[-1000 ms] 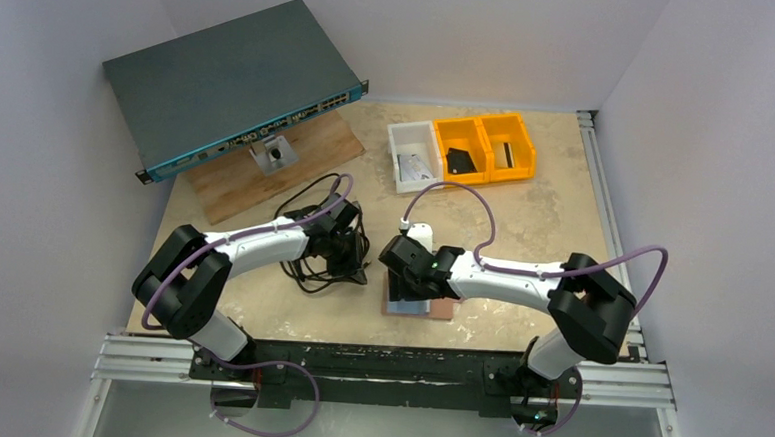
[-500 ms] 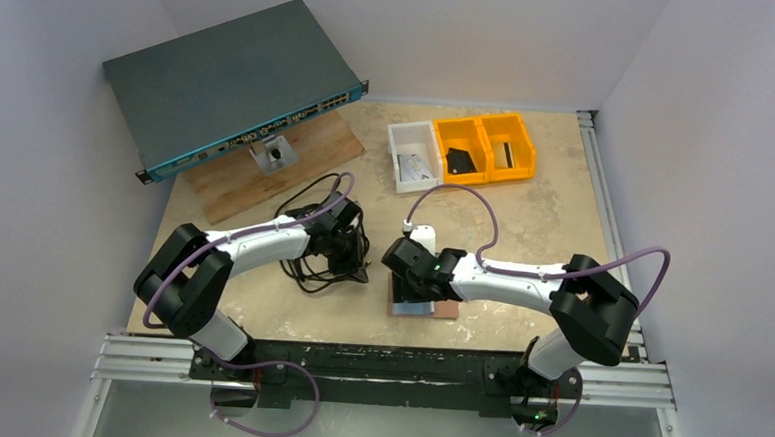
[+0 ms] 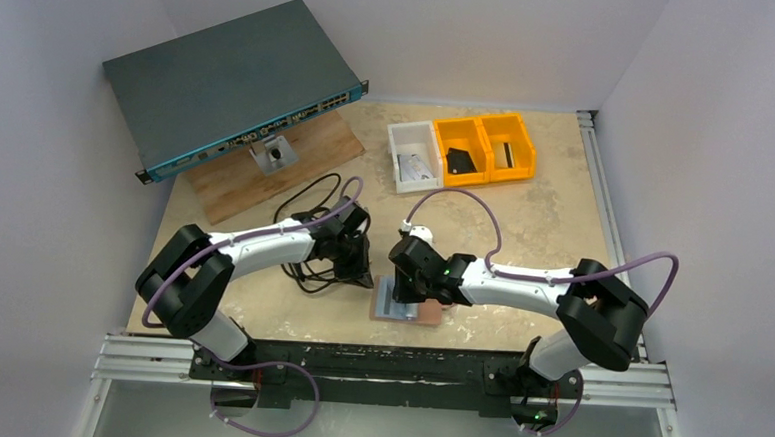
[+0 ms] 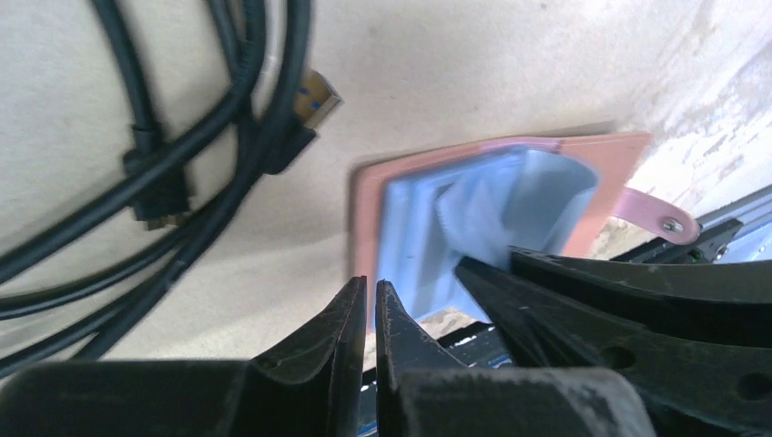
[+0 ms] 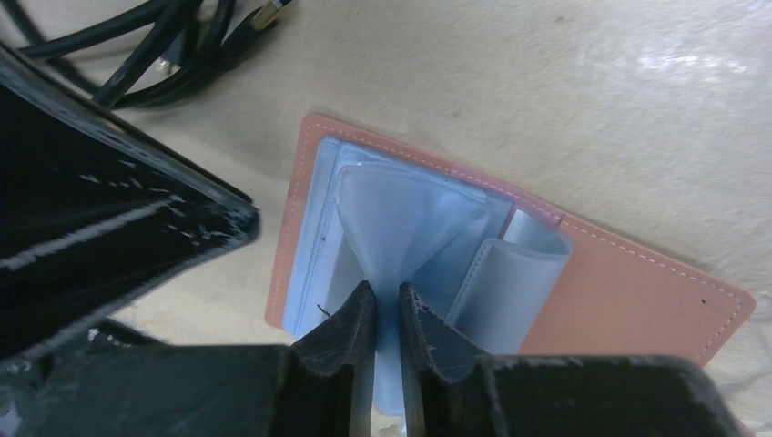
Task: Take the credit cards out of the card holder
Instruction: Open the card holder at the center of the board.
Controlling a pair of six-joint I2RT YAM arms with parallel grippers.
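Note:
The card holder (image 3: 424, 312) lies open on the table near the front edge, salmon-pink leather with clear bluish pockets (image 5: 401, 209) fanned up. My right gripper (image 5: 387, 300) is shut on one clear pocket leaf and pinches it upright; from above it sits over the holder (image 3: 412, 286). My left gripper (image 4: 371, 296) is shut and empty, just left of the holder's edge, also seen from above (image 3: 361, 273). The snap tab (image 4: 651, 211) sticks out at the side. No credit card shows clearly; any are hidden in the pockets.
A tangle of black cables (image 3: 312, 245) with a USB plug (image 4: 314, 100) lies under my left arm. A network switch (image 3: 230, 85) rests on a wooden board (image 3: 266, 172) at the back left. A white bin (image 3: 414, 157) and orange bins (image 3: 485, 146) stand at the back.
The card holder has slid left and slightly nearer with my right gripper on it. My left gripper has moved right, closer to the holder's edge.

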